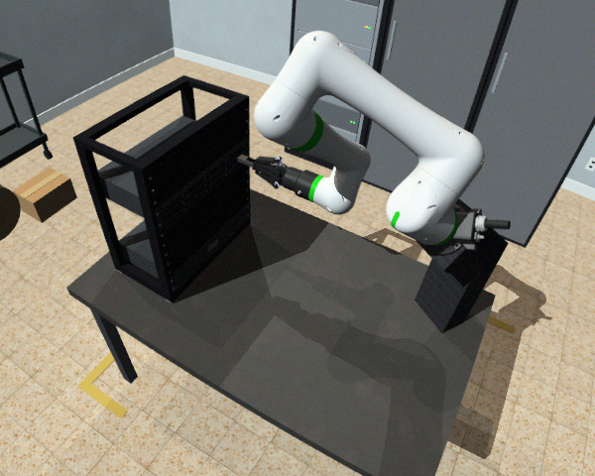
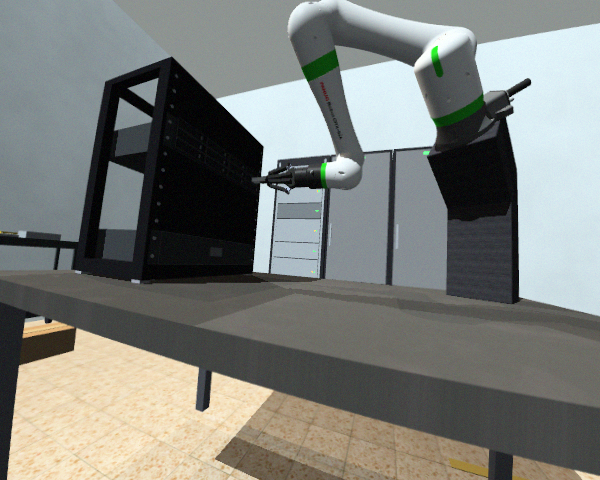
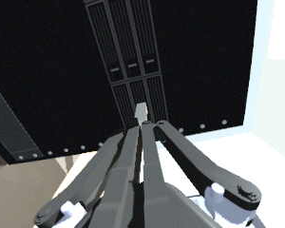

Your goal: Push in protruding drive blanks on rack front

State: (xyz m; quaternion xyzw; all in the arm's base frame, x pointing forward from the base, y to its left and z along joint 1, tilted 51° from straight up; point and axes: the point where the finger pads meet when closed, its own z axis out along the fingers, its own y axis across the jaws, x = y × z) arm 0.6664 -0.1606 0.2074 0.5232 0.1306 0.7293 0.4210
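Claw (image 3: 142,124) pressed together, empty, tip at a slotted black drive blank (image 3: 139,97) on the black metal rack (image 1: 108,141); latching unconfirmed, other blanks unclear.

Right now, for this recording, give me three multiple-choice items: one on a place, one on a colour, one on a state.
1. Where does the rack stand?
A. on the floor
B. on the table
C. on a cart

2. What colour are the bands on the arm?
A. green
B. red
C. blue

3. How is the gripper?
A. wide open
B. shut on a box
C. shut, holding nothing

Answers: 1 B, its feet rest on the dark table top. 2 A, green rings show at the joints. 3 C, the fingers lie together, tips at the rack's front.
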